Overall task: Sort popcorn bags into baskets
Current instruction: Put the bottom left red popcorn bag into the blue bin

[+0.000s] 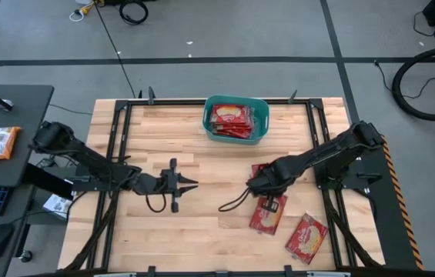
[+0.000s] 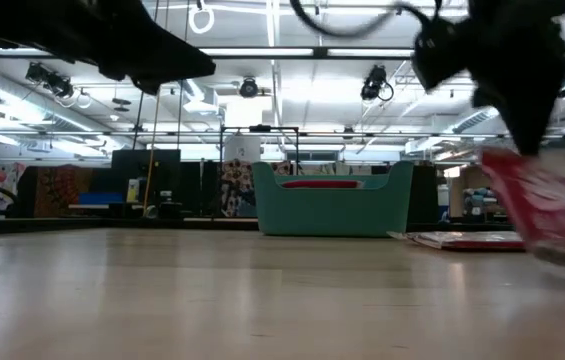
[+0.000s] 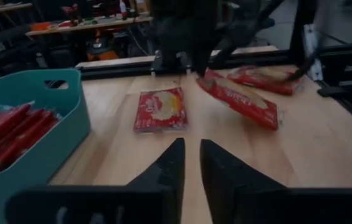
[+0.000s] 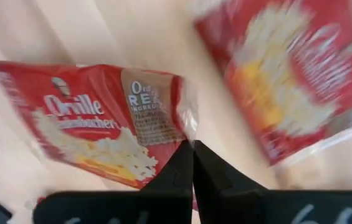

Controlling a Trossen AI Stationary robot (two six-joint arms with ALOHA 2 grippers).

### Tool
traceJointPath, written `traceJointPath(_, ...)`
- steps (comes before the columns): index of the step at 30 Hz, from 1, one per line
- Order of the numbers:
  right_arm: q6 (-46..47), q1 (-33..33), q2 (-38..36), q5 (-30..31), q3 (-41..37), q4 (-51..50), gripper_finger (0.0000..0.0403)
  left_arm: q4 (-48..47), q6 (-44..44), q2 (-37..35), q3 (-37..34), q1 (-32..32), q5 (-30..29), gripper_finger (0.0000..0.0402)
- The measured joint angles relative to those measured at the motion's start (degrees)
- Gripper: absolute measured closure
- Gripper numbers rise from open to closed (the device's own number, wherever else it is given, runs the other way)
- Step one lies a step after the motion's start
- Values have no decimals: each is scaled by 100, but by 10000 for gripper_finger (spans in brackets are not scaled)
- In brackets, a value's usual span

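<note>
So the popcorn bag in play [image 4: 95, 124] is pinched by one edge in the right gripper [image 4: 192, 144], jaws clamped together on the packet's edge, and it hangs tilted off the wood rather than lying flat. From the left arm's wrist camera you can see that same bag [image 3: 241, 99] slanting down from the dark fingers above it, one end higher than the other. Low across the table it shows as a red smear [image 2: 547, 205] dropping from the right gripper [image 2: 522, 140].

Right beside it another bag [image 3: 161, 109] lies flat on the table [image 1: 202, 231], and one more [image 3: 266, 76] sits behind the lifted one, nearer the table's edge rail. From overhead I count a flat bag just under the right gripper [image 1: 268, 214] and another one [image 1: 306, 238] further toward the right front corner, well apart from the arm.

The teal basket [image 1: 262, 132] sits at the middle of the far edge, already packed with red packets [image 1: 229, 121] standing on edge. It's well apart from the held bag.

Left gripper [image 1: 188, 185] hovers over bare wood around the table's middle, holding nothing, with its two fingers [image 3: 166, 169] just slightly apart, a narrow gap between them, pointing toward the right arm.
</note>
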Motion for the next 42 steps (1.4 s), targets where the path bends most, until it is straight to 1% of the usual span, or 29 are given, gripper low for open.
traceJointPath(5, -354, 0, 0, 924, 851, -423, 401, 44, -156, 57, 0, 149, -9, 312)
traceJointPath(10, -717, -33, 0, 1772, 1517, -550, 401, 48, -281, 57, 0, 191, -9, 301)
traceJointPath(15, -1087, -232, 0, 2245, 2057, -587, 402, 48, -306, 57, 0, 189, -7, 301)
traceJointPath(22, -1691, -730, 0, 2633, 2634, -497, 402, 44, -306, 57, 0, 189, -9, 301)
traceJointPath(27, -2259, -1178, 0, 2674, 2841, -117, 402, 41, -304, 57, 0, 189, -9, 301)
traceJointPath(32, -3107, -1581, 2, 2855, 2861, 367, 402, 33, -302, 57, 0, 189, -9, 301)
traceJointPath(35, -3709, -1772, 2, 3213, 2861, 581, 402, -33, -302, 55, -2, 189, -9, 301)
traceJointPath(42, -4977, -2047, -100, 4371, 2861, 1017, 400, -168, -302, 55, -7, 189, -9, 301)
